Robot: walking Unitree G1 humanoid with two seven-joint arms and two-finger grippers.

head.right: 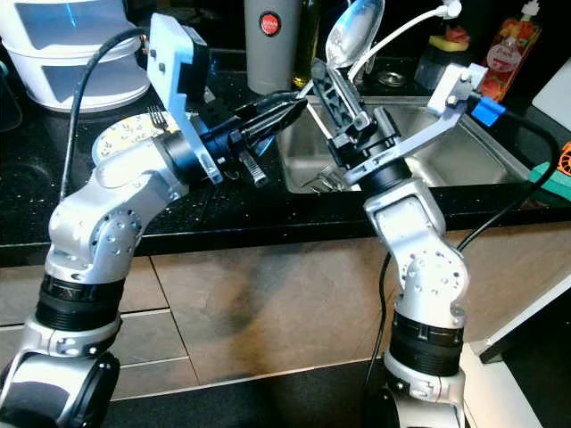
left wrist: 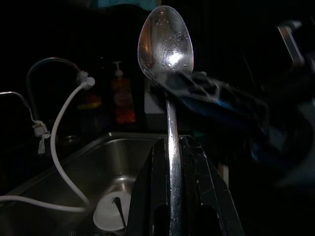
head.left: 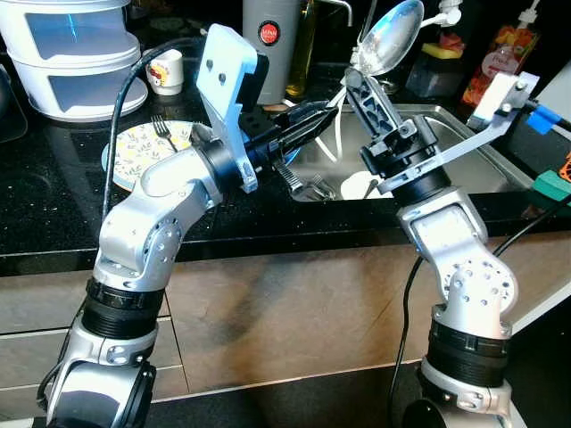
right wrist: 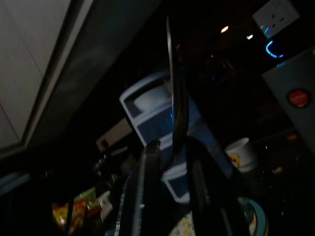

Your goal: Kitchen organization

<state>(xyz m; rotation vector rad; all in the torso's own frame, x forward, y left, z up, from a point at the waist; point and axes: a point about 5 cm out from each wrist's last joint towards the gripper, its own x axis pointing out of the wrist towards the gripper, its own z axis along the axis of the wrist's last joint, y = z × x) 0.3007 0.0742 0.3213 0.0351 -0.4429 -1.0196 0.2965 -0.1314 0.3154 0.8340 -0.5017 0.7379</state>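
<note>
Both grippers clamped on one spoon above the sink

The large shiny steel spoon (head.left: pixel 390 37) stands bowl-up, its handle pinched between the right gripper (head.left: pixel 364 85) fingers just under the bowl and between the left gripper (left wrist: pixel 172 162) fingers lower down. This looks like a hand-to-hand transfer over the stainless steel sink (head.left: pixel 464 147); next, one gripper should release so the other can carry the spoon away.
</note>
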